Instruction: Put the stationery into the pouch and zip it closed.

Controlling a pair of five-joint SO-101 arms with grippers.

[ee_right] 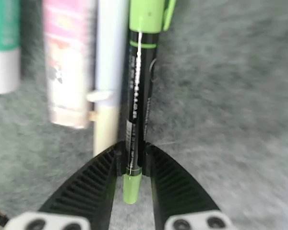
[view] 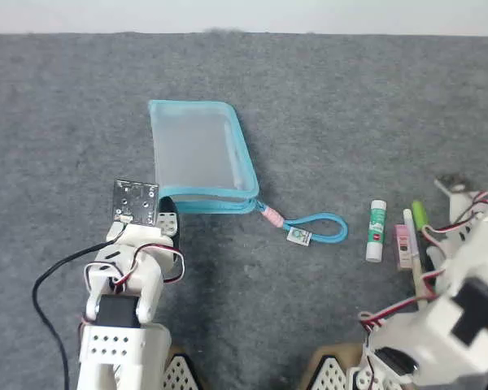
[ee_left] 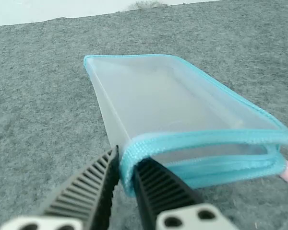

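Toward the near right corner of the counter (view: 325,106), the green pen (ee_right: 139,72) is clamped close to its tail between the fingers of the right gripper (ee_right: 133,151). Its long axis is laid from near edge to far edge, in line with that gripper. Beside it, a white pen (view: 410,227), a pink item (view: 403,244) and a glue stick (view: 376,231) are ranged parallel. Toward the near left, the left gripper (ee_left: 126,160) is pinched on the zip band at a corner of the pouch (ee_left: 173,100). The pouch is mid-counter with its near end held up, well apart from the pen, so a leftward carry by the right arm is judged necessary.
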